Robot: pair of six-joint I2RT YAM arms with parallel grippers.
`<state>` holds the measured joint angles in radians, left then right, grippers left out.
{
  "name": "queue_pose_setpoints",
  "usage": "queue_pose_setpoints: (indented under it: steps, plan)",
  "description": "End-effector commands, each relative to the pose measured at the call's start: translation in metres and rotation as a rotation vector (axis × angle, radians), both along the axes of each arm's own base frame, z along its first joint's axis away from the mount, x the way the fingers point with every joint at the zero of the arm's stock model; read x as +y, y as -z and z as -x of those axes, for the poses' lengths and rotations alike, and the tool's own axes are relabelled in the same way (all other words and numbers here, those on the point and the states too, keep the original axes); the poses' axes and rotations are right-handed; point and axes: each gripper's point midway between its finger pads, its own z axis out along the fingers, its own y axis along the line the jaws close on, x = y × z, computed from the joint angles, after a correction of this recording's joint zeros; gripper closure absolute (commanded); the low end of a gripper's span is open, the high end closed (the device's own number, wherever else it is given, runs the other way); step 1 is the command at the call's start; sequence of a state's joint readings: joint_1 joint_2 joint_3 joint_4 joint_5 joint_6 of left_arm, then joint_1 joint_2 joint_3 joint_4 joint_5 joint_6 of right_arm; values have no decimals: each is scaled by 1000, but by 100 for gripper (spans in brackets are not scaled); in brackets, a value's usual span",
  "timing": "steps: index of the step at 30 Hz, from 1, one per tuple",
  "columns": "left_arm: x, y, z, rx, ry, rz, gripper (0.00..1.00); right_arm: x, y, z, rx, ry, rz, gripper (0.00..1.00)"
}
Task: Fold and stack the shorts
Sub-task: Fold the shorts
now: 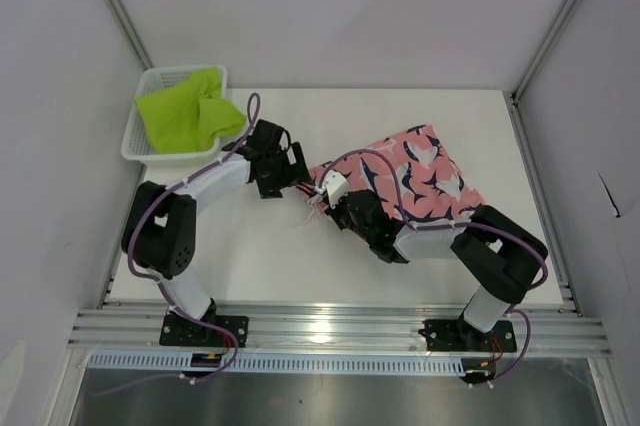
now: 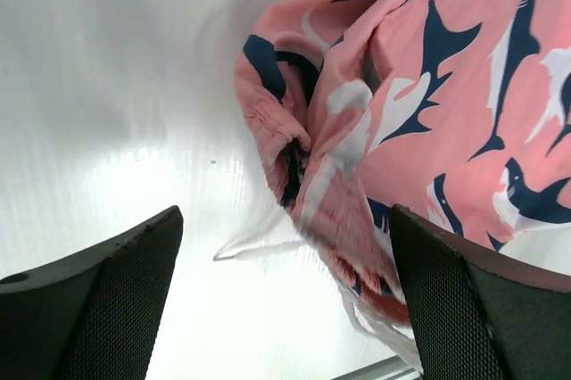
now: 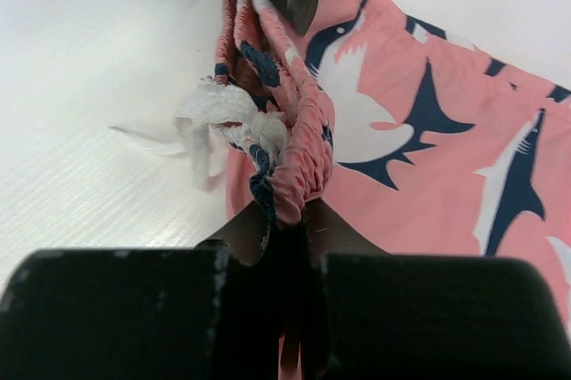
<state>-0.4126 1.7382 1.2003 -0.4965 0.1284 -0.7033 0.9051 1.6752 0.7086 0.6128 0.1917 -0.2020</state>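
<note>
The coral-pink shorts (image 1: pixel 432 174) with navy and white print lie on the white table (image 1: pixel 250 256), right of centre. My right gripper (image 1: pixel 322 201) is shut on their bunched elastic waistband (image 3: pixel 299 130), the cloth pinched between its fingertips (image 3: pixel 287 212). A frayed white drawstring (image 3: pixel 227 117) hangs beside the grip. My left gripper (image 1: pixel 300 184) stands open just left of it, its jaws wide around the waistband edge (image 2: pixel 294 157) and holding nothing (image 2: pixel 285 215). The lime-green shorts (image 1: pixel 188 111) lie crumpled in the basket.
A white mesh basket (image 1: pixel 135 146) sits at the table's back left corner. Aluminium rails (image 1: pixel 340 326) run along the near edge where both arm bases are bolted. Grey walls close in on both sides.
</note>
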Motion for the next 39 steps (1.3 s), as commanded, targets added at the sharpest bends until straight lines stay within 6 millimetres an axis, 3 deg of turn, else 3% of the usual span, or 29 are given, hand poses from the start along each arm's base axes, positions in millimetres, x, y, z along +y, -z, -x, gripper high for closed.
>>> queue_pose_setpoints:
  steps: [1, 14, 22, 28, 31, 32, 34, 35, 36, 39]
  plan:
    - [4, -27, -3, -75, -3, 59, 2, 14, -29, 1, -8, -27, -154, 100]
    - [-27, -12, 16, -52, -42, 212, 1, 24, -28, 4, -5, -49, -145, 100]
    - [-38, -24, 3, -150, -94, 326, 6, 34, -27, 10, -10, -66, -129, 100]
    - [-43, -24, -4, -166, -116, 360, 32, 44, -24, 20, -25, -99, -104, 100]
    - [-45, -25, -10, -171, -116, 359, 52, 51, -22, 28, -35, -123, -86, 100]
    - [-44, -24, -10, -171, -112, 352, 66, 52, -21, 29, -38, -127, -80, 100]
    - [-43, -22, -11, -171, -110, 340, 80, 56, -21, 33, -34, -141, -79, 91]
    - [-42, -25, -14, -185, -104, 334, 97, 56, -23, 36, -28, -151, -90, 84]
    - [-39, -20, -11, -165, -105, 313, 100, 59, -26, 42, -13, -187, -109, 74]
    - [-30, -18, -18, -172, -86, 303, 100, 51, -43, 44, 49, -205, -191, 65]
